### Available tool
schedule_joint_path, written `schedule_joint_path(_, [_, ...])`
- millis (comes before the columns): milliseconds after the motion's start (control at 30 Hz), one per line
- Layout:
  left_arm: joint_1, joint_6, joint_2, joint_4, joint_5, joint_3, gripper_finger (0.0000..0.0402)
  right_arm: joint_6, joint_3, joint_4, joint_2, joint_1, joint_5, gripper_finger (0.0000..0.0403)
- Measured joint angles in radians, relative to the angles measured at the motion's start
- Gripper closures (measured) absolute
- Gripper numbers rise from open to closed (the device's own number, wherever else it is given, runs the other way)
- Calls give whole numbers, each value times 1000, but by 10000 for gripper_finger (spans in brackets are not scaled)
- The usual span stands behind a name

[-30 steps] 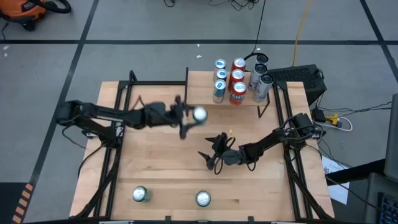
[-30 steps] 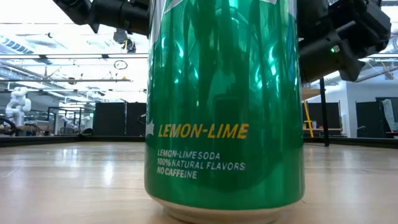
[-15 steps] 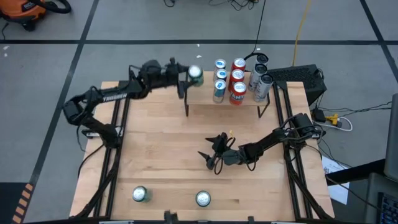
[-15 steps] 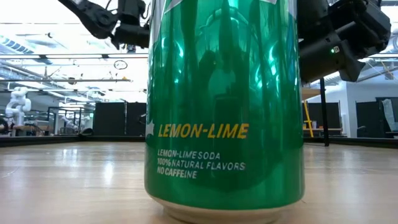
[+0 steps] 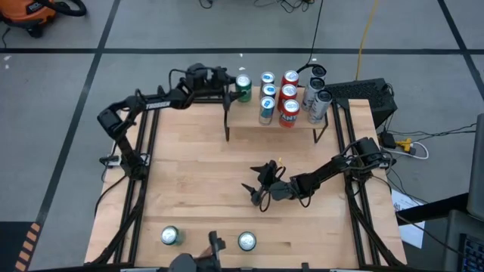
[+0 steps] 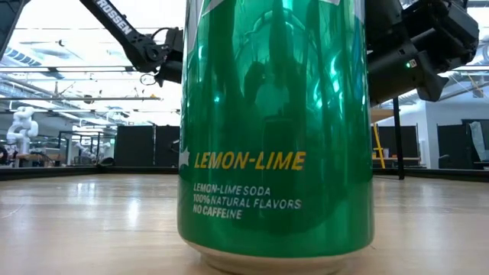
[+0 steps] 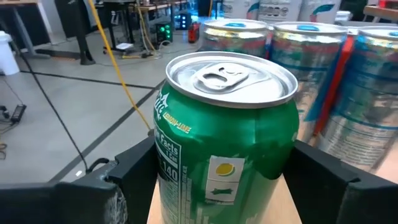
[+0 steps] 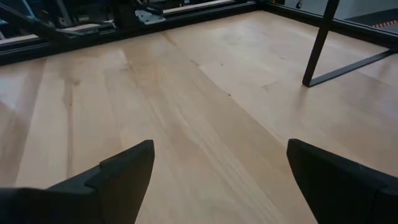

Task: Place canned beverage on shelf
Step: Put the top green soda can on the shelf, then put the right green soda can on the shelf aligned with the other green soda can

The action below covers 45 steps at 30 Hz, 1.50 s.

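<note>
Holding a green can (image 7: 225,149) between its fingers (image 7: 134,177), my left gripper (image 5: 229,85) sits over the shelf (image 5: 249,125), other cans (image 5: 289,94) just beyond. My right gripper (image 5: 259,185) hangs wide open, empty, above the table (image 5: 189,189).

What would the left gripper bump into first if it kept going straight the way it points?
The left gripper, shut on the green lemon-lime can, points along the shelf toward the row of standing cans. The nearest blue-and-silver can would probably be met first, though the exact gap is hard to judge.
</note>
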Motion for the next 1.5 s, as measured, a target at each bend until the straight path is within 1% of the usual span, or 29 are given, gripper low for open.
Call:
schedule_joint_path(200, [26,-42,0,-20,3,5,116,0,0,-5,0,-4,1,48])
schedule_joint_path(267, [30,-49,0,-21,3,5,105,0,0,-5,0,-4,1,48])
schedule_joint_path(367, [28,-52,0,-19,17,5,71,0,0,-5,0,-4,1,48])
schedule_joint_path(467, [28,-52,-1,-10,21,6,24,1,0,-4,0,-4,0,48])
schedule_joint_path(533, [28,-51,0,-10,19,6,10,6,0,-4,0,-4,-1,48])
schedule_joint_path(633, [28,-49,-21,-9,2,6,18,8,0,-4,0,-4,-1,48])
schedule_joint_path(767, [33,-19,-113,-31,3,6,16,8,0,-3,0,-4,-1,48])
schedule_joint_path(833, [33,-5,-170,-74,2,6,9,8,0,-3,0,-4,0,48])
schedule_joint_path(867, [33,12,-201,-121,1,6,6,8,0,-1,0,-4,0,48])
schedule_joint_path(1033, [16,114,-366,-462,-5,6,4,6,0,3,0,-4,1,48])
schedule_joint_path(1100, [-25,167,-420,-637,-2,5,4,-8,-1,9,0,-4,1,48])
schedule_joint_path(1167, [-92,205,-466,-799,-14,-12,4,-61,-2,49,-2,-3,1,48])
schedule_joint_path(1200, [-133,214,-487,-868,-34,-26,4,-95,-2,65,-13,1,0,48])
schedule_joint_path(1267, [-229,209,-531,-954,-98,-65,4,-164,-2,89,-47,8,-5,48])
schedule_joint_path(1300, [-279,186,-557,-972,-134,-98,4,-193,-2,92,-72,11,-6,48])
schedule_joint_path(1367, [-394,123,-607,-951,-205,-169,5,-237,-2,76,-127,20,-16,48])
schedule_joint_path(1433, [-510,30,-657,-881,-284,-250,5,-259,-2,59,-180,30,-59,48])
schedule_joint_path(1500, [-636,-51,-704,-805,-364,-333,5,-263,-2,41,-225,43,-125,48])
